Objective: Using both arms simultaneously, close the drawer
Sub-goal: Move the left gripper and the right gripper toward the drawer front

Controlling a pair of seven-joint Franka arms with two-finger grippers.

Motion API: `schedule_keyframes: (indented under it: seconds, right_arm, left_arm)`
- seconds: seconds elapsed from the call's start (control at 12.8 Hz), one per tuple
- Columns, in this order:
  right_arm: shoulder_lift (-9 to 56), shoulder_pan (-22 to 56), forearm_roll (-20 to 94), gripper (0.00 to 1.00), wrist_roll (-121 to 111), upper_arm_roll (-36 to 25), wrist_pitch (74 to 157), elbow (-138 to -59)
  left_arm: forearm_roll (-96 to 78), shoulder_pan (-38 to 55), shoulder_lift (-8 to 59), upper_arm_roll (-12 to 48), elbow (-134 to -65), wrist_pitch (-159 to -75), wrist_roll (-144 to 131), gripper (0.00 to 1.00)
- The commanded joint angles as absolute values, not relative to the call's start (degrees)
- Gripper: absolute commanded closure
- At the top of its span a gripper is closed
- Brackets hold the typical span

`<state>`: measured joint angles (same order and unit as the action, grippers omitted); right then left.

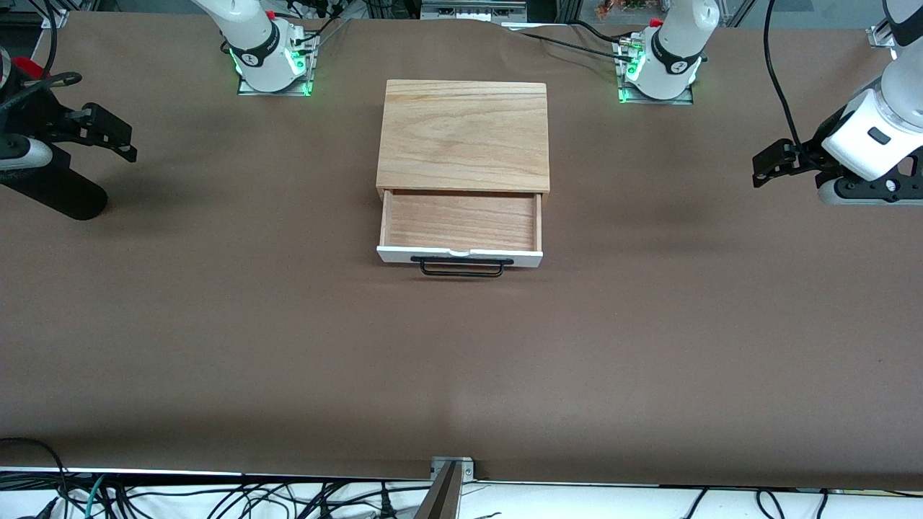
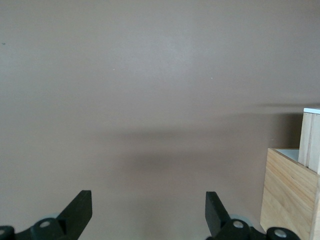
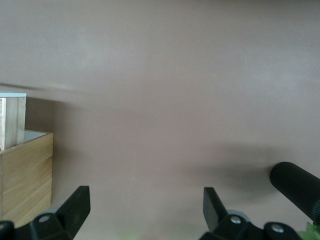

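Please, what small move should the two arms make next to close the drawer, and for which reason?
Probably both arms should first move in toward the drawer's white front panel. The drawer stands pulled out of the wooden box, while the left gripper and the right gripper hover open over bare table at their own ends, touching nothing.

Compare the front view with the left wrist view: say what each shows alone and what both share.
Only the front view shows the drawer's empty inside, its white front panel with the black wire handle, the box's wooden top, both arm bases, and the right gripper hanging over the table's right-arm end.

Only the left wrist view shows the left gripper's fingers spread wide with nothing between them.

Both show the brown table, the light-oak box with the drawer pulled out, and the left gripper over bare table at the left arm's end.
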<state>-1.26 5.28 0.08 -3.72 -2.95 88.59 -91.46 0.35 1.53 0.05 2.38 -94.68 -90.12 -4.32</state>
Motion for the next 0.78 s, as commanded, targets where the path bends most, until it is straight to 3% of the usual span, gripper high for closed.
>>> schedule_keyframes:
  seconds: [0.0,0.39,0.7]
  right_arm:
    - [3.6,5.3,1.0,0.0,-3.0,-1.8,88.3,-90.4]
    - [3.7,7.9,1.1,0.0,-4.0,-1.7,90.2,-90.4]
    - [11.8,12.6,5.6,0.0,-4.0,-1.1,94.7,-87.5]
  left_arm:
    - [-4.2,2.5,2.8,2.3,-93.0,-89.6,-5.1,0.0]
    - [-9.8,7.1,12.3,2.3,-85.2,-90.4,-5.2,0.0]
    - [-12.6,10.3,19.7,2.3,-83.7,-98.1,-6.1,0.0]
